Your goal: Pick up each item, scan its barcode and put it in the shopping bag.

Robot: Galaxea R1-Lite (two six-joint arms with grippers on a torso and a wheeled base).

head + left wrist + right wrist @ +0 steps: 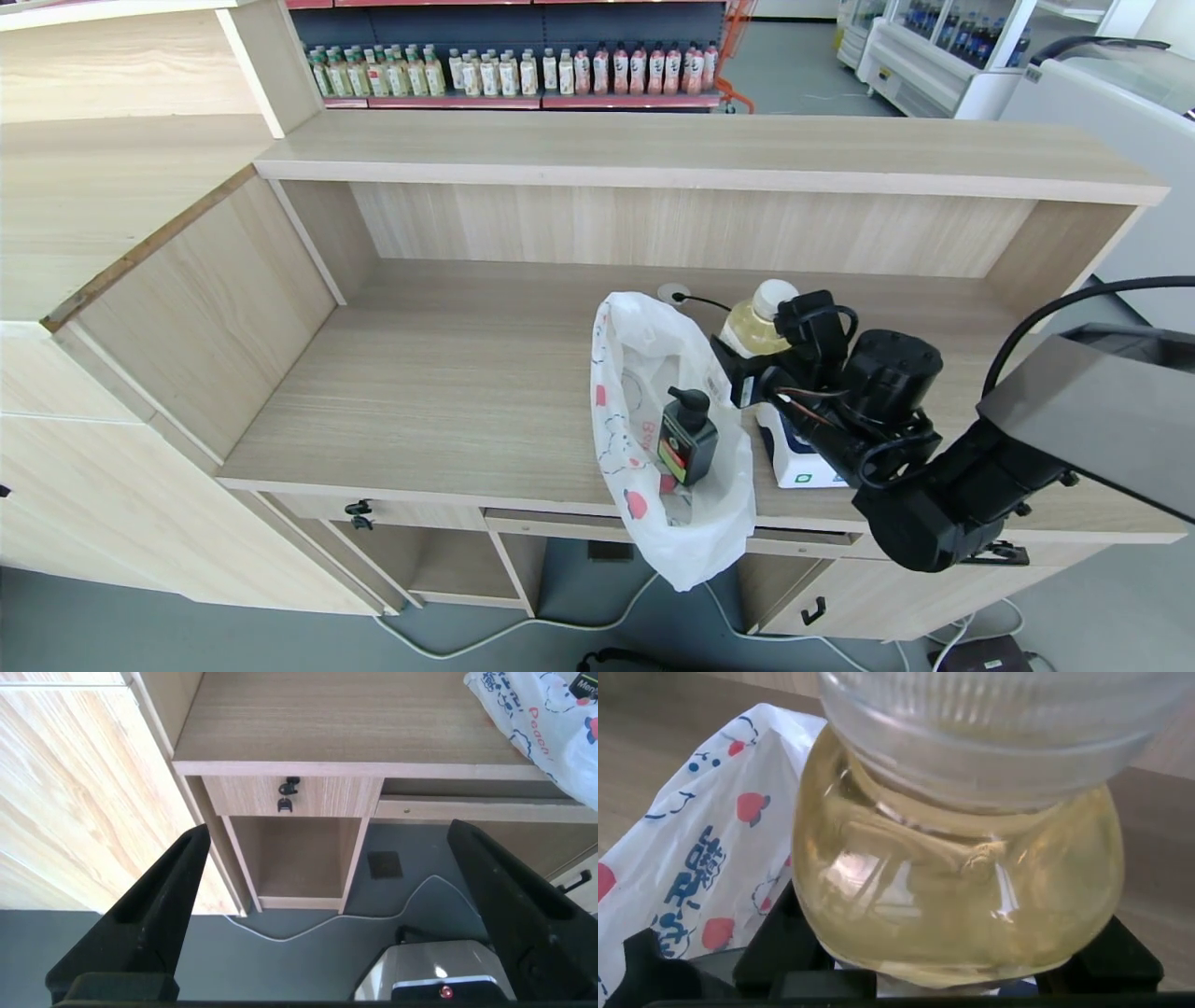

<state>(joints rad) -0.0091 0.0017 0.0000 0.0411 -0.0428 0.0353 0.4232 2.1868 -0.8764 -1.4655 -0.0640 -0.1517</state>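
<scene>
The right claw is shut tight on the yellow bottle — the shopping bag gapes open just left of it on the worktop.

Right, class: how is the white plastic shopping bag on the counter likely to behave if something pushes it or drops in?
The shopping bag looks thin and crumpled, so it would probably buckle under a push. Its bottom sags past the counter edge, so added weight might drag it off. The pump bottle inside may steady it slightly.
</scene>
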